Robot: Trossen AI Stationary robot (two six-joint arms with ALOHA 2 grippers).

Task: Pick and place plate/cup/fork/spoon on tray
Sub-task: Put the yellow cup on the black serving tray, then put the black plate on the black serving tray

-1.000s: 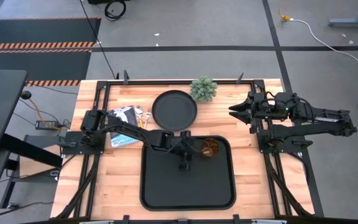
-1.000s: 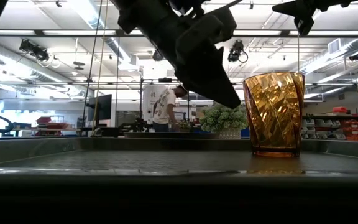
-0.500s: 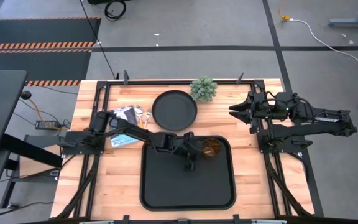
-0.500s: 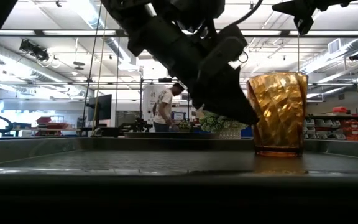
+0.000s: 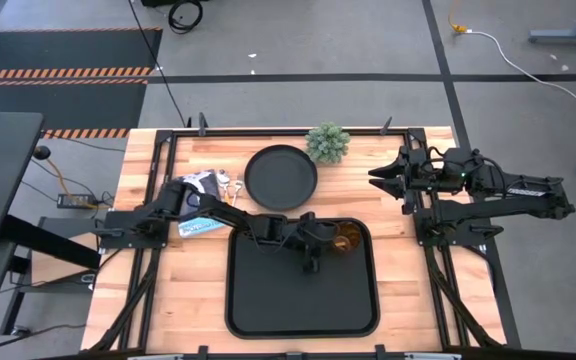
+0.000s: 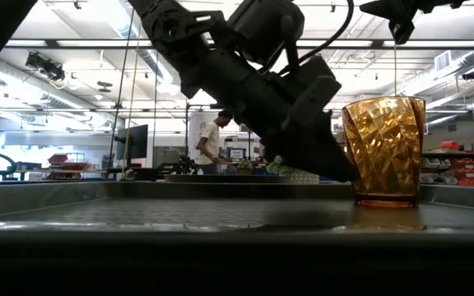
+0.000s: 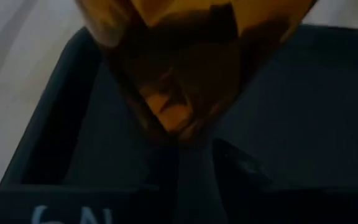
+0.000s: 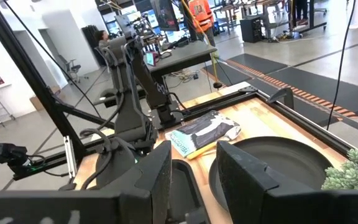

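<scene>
The amber cup (image 5: 345, 240) (image 6: 383, 152) stands upright on its base in the far right corner of the black tray (image 5: 268, 300). My left gripper (image 5: 325, 238) (image 6: 341, 168) reaches it from the table's left, slanting down, with a narrow gap between its fingers. The round black plate (image 5: 281, 177) lies on the wood beyond the tray. Something silvery (image 5: 230, 184) lies left of the plate; I cannot tell whether it is the fork or the spoon. My right gripper (image 5: 376, 178) waits open, high at the far right. My left gripper has its fingertips (image 7: 232, 163) against the lower part of the cup's left-facing wall (image 6: 350, 168), coming slanting down from the table's left. The cup is wider than the gap and stands in front of the tips, not between the fingers. It stays upright on the tray.
A small potted plant (image 5: 328, 142) stands at the far edge beside the plate. A printed packet (image 5: 200, 195) lies at the far left under my left arm. The tray's near half (image 5: 303, 310) is bare. A person (image 6: 212, 144) stands far behind the table.
My left gripper has sunk and gone toward the table's right edge, tipping its fingers a little toward level. The cup has slid a little toward the tray's right rim ahead of it, staying upright on the tray.
</scene>
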